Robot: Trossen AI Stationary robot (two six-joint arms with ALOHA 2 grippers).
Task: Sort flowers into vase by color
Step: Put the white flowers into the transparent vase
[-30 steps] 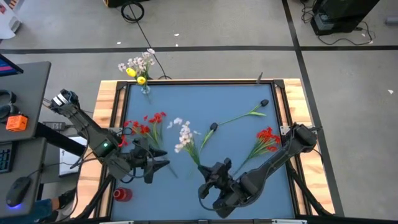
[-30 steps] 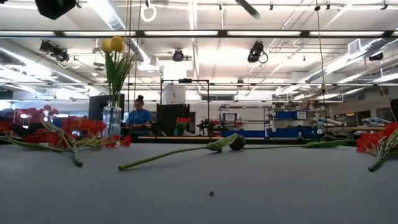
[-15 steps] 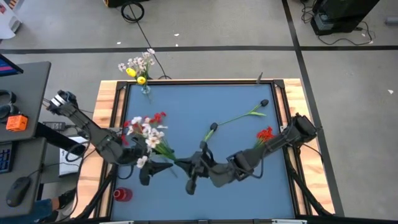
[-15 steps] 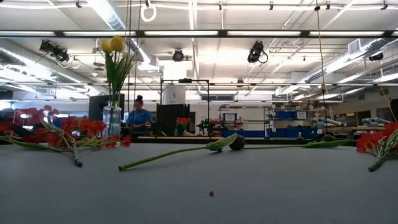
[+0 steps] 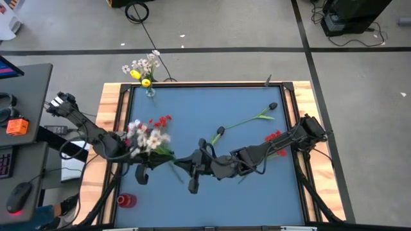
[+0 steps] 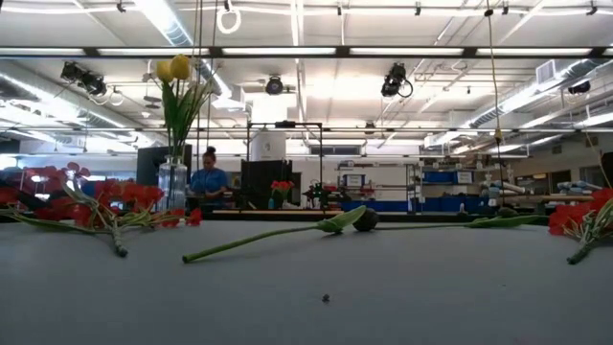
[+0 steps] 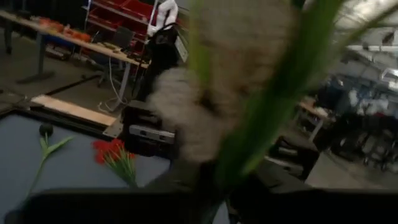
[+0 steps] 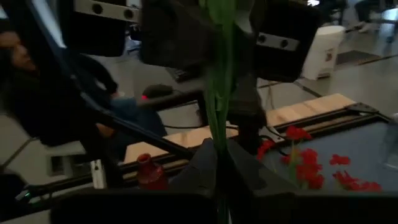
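Note:
My right gripper is shut on the stem of a white-blossomed sprig at the table's near middle. The blossoms stand over my left gripper and fill the left wrist view. A red sprig lies on the mat beside them. Two dark-bud sprigs lie mid-table. Another red sprig lies at the right, partly under my right arm. A glass vase with yellow and white flowers stands at the far left corner. My right gripper pinches the white sprig's green stem between its two fingers, near the stem's lower end. The sprig is lifted clear of the mat. Its stem runs on past the fingers toward my left gripper, blossoms at the far end.
A small red vase stands at the near left corner. The low view shows the glass vase, the left red sprig, a dark-bud sprig and the right red sprig. A person is far behind.
My right gripper has gone toward the table's left edge with the white sprig. The sprig was already held above the mat mid-table. Now it is higher, with its blossoms swung over my left gripper. My left arm has risen.

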